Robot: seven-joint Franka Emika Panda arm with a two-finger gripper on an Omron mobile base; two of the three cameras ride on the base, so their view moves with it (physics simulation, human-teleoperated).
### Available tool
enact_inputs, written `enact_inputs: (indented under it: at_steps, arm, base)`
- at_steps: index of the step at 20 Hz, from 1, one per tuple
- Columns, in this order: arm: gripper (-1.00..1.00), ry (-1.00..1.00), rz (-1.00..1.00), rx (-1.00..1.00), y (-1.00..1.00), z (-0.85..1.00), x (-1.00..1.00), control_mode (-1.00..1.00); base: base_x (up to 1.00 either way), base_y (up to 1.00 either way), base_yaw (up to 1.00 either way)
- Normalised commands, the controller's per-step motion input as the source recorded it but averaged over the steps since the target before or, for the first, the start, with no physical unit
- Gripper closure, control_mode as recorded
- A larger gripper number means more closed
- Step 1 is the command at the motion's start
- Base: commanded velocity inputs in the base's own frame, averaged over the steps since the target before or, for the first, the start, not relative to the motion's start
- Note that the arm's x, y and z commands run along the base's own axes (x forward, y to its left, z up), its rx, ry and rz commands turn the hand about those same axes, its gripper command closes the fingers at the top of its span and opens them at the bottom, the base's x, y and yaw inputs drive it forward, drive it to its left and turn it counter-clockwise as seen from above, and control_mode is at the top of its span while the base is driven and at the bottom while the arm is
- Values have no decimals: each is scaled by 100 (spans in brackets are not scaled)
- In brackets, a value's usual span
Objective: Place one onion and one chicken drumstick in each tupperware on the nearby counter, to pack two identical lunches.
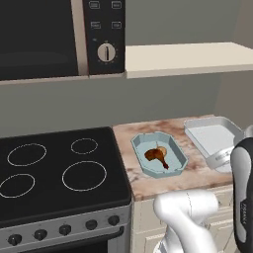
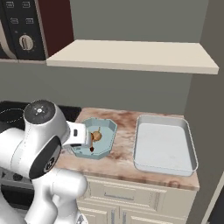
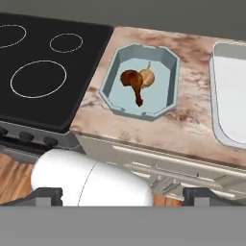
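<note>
Blue tupperware (image 3: 140,81) holds drumstick (image 3: 133,82), onion (image 3: 147,77); grey tupperware (image 2: 164,144) alongside on counter (image 3: 187,122).

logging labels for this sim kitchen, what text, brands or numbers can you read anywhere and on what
"FRANKA": my best reading of small blurred lettering running down the dark cover of the white robot arm.
Small pale button marks on the black microwave control panel: too small to read.
Tick marks around its round white dial: no legible numbers.
Nothing else carries text.

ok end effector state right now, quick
end effector: open, holding nothing
</note>
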Motion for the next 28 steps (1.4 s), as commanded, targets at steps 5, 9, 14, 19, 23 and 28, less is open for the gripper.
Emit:
enact_inputs:
  at_steps: [5,9,14,19,23,28]
  arm:
    - [-100,20,-1,0,9,-7,-66,-100]
    - [-100,21,0,0,0,-5,-79,-100]
    - [-100,0,0,0,0,0,0,100]
    - [-100,0,0,0,0,0,0,100]
    - [-100,0,0,0,0,0,0,100]
    - [-100,0,0,0,0,0,0,100]
  base:
    - [0,0,0]
    - [0,0,0]
    - [-97,0,-3]
    - [-100,-9,-8]
    - [-100,-58,-11]
    - [-100,-96,-18]
